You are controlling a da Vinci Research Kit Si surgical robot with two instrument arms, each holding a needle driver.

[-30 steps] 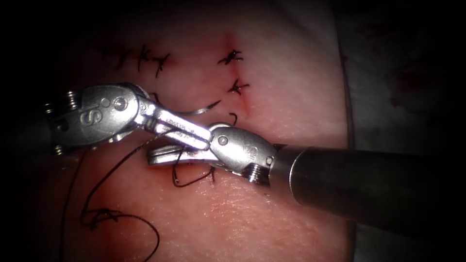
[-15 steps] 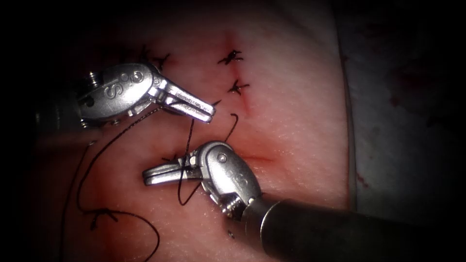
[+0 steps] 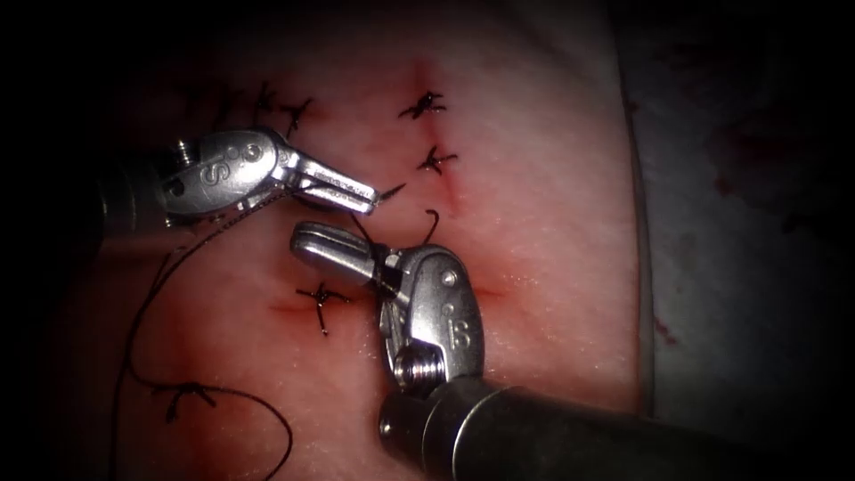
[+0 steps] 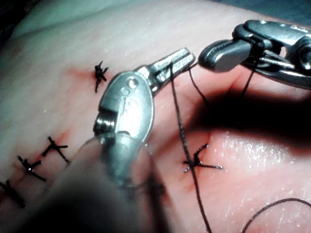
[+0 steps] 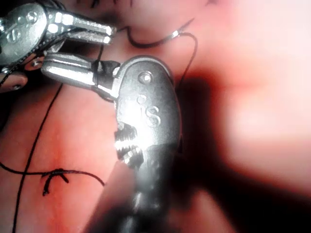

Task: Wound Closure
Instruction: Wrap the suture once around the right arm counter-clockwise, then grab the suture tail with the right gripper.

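My left tool point(image 3: 370, 200) reaches in from the upper left, its jaws shut on the dark thread point(image 3: 183, 258). In the left wrist view that thread point(image 4: 177, 111) runs from the left tool point(image 4: 187, 54) down past a tied stitch and out of the picture. My right tool point(image 3: 303, 239) comes up from below with its jaws pointing left, shut, just under the left tool's tips. The thread crosses them near the hinge. The curved needle point(image 3: 390, 190) lies on the tissue just past the left tool's tips, and neither tool holds it. In the right wrist view the needle's arc point(image 5: 150, 44) lies bare. I cannot tell if it enters the tissue.
The pale pink tissue point(image 3: 534, 178) carries several tied stitches: two point(image 3: 436, 160) on a reddened cut right of the needle, more point(image 3: 294, 111) at the upper left and one point(image 3: 322, 297) below the right tool's jaws. Loose thread with a knot point(image 3: 187, 396) trails at the lower left. The tissue's edge point(image 3: 637, 223) runs down the right.
The left tool drew back up and to the left with the thread. The right tool's shaft swung from the right to below, and its jaws dropped, then rose toward the left tool. The needle stayed put.
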